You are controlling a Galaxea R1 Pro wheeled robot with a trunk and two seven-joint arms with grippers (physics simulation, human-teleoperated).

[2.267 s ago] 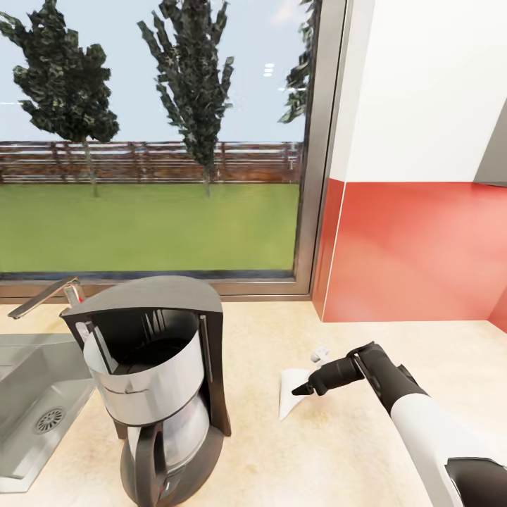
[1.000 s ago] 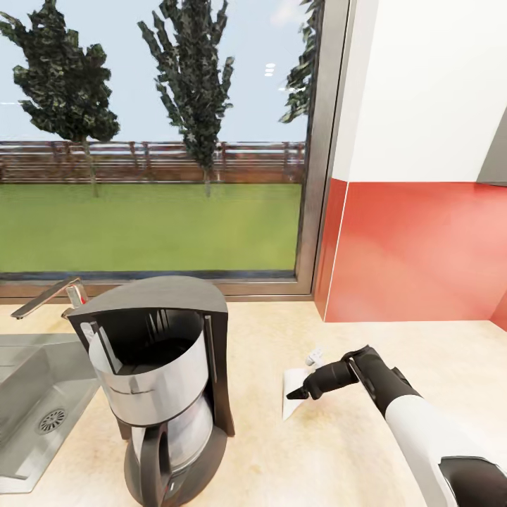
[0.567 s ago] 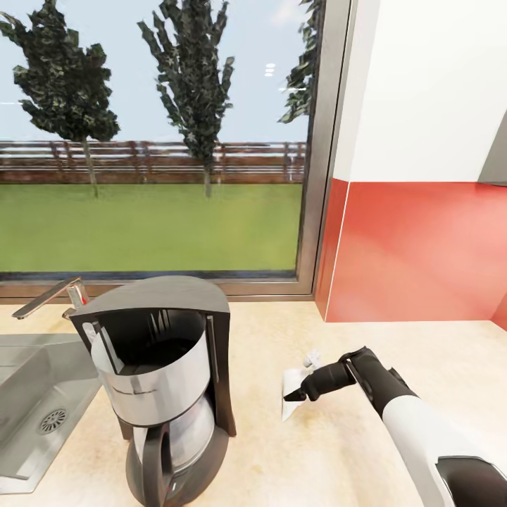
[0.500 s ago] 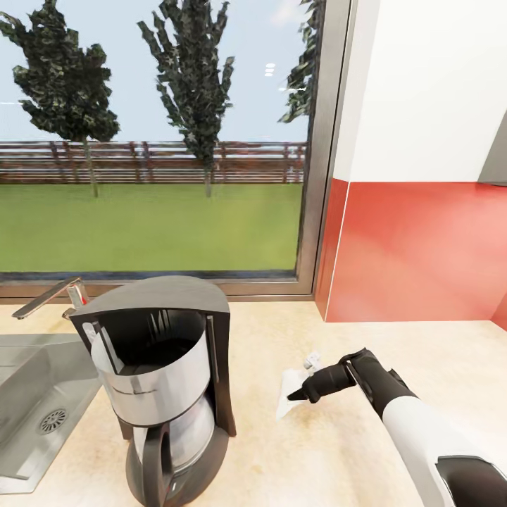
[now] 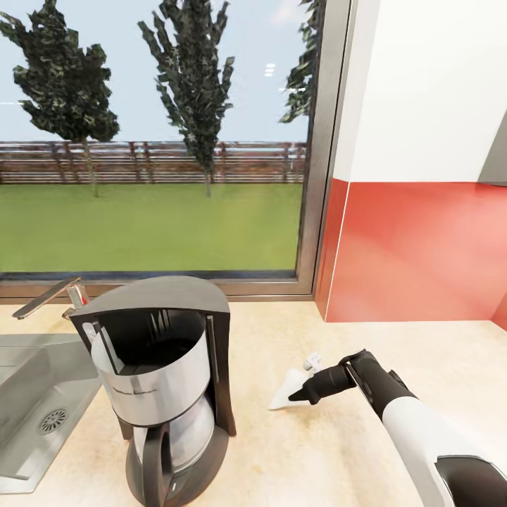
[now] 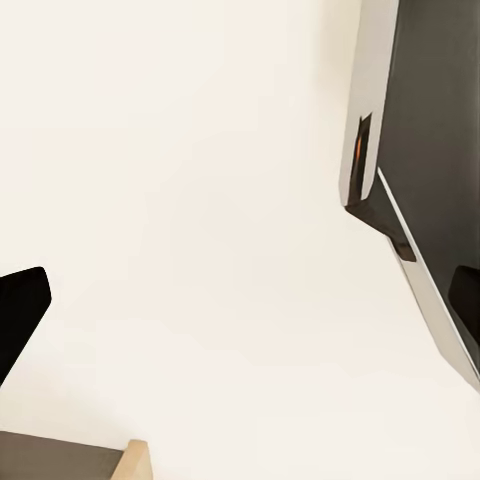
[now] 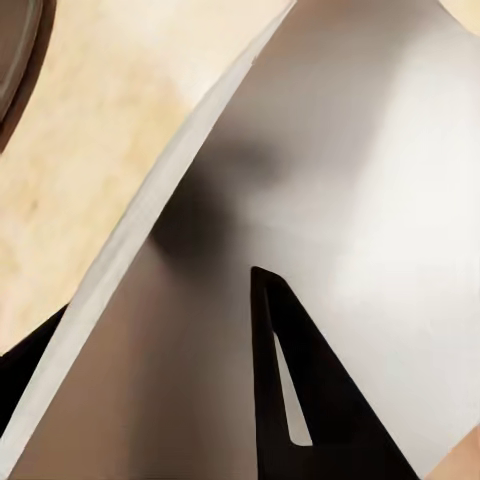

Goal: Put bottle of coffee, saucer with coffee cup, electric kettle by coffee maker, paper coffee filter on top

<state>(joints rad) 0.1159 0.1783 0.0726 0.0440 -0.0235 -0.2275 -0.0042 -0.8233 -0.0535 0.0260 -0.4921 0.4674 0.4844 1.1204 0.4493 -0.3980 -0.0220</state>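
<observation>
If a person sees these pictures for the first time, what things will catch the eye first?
The black and silver coffee maker stands large on the beige countertop, beside the steel sink. To its right, the right gripper has its fingers at a white paper coffee filter low over the counter. Behind, a big window shows grass and trees.

Beige countertop (image 5: pixel 422 345), sink (image 5: pixel 28 394) at left; big window (image 5: pixel 151 141) onto lawn, trees; red backsplash (image 5: pixel 415 250).

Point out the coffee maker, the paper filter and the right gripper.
coffee maker (image 5: pixel 156 296): head view, dark top lid.
paper filter (image 5: pixel 284 396): head view, white sheet left of the fingertips.
right gripper (image 5: pixel 296 398): head view, fingertips at the filter.
</observation>
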